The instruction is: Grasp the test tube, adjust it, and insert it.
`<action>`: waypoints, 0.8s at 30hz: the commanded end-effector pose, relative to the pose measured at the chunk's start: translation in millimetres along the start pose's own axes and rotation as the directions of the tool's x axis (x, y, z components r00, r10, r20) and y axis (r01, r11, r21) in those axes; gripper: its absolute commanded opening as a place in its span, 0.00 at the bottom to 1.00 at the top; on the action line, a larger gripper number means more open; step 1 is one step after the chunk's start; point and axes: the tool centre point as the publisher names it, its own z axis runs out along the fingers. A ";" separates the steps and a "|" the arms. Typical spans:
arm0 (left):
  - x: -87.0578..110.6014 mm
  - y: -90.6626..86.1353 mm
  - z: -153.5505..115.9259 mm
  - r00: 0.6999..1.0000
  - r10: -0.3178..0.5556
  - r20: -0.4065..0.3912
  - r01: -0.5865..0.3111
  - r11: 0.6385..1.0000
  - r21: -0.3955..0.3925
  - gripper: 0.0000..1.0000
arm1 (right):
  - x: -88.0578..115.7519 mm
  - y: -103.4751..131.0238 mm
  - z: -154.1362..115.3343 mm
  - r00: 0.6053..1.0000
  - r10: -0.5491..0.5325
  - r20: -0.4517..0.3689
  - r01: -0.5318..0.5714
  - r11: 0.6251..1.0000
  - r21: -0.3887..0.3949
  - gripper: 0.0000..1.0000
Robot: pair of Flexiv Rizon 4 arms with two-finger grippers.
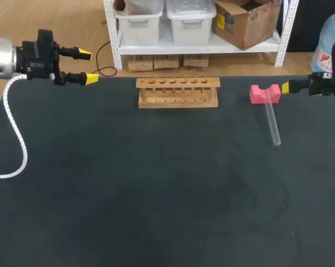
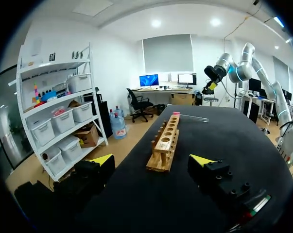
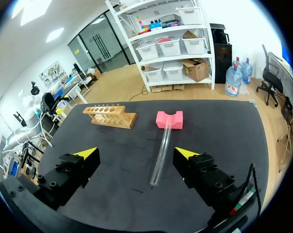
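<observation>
Going by the clock from the middle of the table (image 1: pixel 156 211) in the head view: the test tube (image 1: pixel 272 123) is found at about 2 o'clock. Its far end is propped in the notch of a pink block (image 1: pixel 265 94) and the rest is laid on the mat. Being clear glass, it's kinda hard to make out. The wooden rack (image 1: pixel 178 92) is parked at 12. The left gripper (image 1: pixel 88 67) is held at 10, fingers spread, nothing gripped. The right gripper (image 3: pixel 138 153) is mostly cut off at about 2, with only one yellow tip shown there. In its wrist view the fingers are wide apart and the tube is seen between them, untouched.
</observation>
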 end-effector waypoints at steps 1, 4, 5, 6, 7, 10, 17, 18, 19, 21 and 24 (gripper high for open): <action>3.3 4.9 1.1 1.000 -0.010 0.002 0.010 0.999 0.035 1.00 | 0.2 -0.2 -0.3 1.000 -0.001 0.000 0.001 1.000 0.000 1.00; 4.6 2.9 0.3 1.000 -0.018 0.006 0.018 0.999 0.047 1.00 | 0.2 -0.2 -0.3 1.000 -0.001 0.000 0.001 1.000 0.000 1.00; 5.0 2.4 0.3 1.000 -0.019 0.004 0.019 0.999 0.049 1.00 | 0.2 -0.2 -0.3 1.000 -0.001 0.000 0.001 1.000 0.000 1.00; 5.1 2.2 0.3 1.000 -0.019 0.003 0.019 0.999 0.050 1.00 | 0.2 -0.2 -0.3 1.000 -0.001 0.000 0.001 1.000 0.000 1.00; 4.8 1.7 -0.1 1.000 -0.018 0.005 0.017 0.998 0.053 1.00 | 0.2 -0.2 -0.3 1.000 -0.001 0.000 0.001 1.000 0.000 1.00; 2.3 1.3 -0.9 1.000 -0.005 -0.008 0.006 0.998 0.068 1.00 | 0.2 -0.2 -0.3 1.000 -0.001 0.000 0.001 1.000 0.000 1.00; 2.3 1.3 -0.9 1.000 -0.005 -0.008 0.006 0.998 0.068 1.00 | 0.2 -0.2 -0.3 1.000 -0.001 0.000 0.001 1.000 0.000 1.00; 2.3 1.3 -0.9 1.000 -0.005 -0.008 0.006 0.998 0.068 1.00 | 0.2 -0.2 -0.3 1.000 -0.001 0.000 0.001 1.000 0.000 1.00; 2.3 1.3 -0.9 1.000 -0.005 -0.008 0.006 0.998 0.068 1.00 | 0.2 -0.2 -0.3 1.000 -0.001 0.000 0.001 1.000 0.000 1.00; 2.3 1.3 -0.9 1.000 -0.005 -0.008 0.006 0.998 0.068 1.00 | 0.2 -0.2 -0.3 1.000 -0.001 0.000 0.001 1.000 0.000 1.00; 2.3 1.3 -0.9 1.000 -0.005 -0.008 0.006 0.998 0.068 1.00 | 0.2 -0.2 -0.3 1.000 -0.001 0.000 0.001 1.000 0.000 1.00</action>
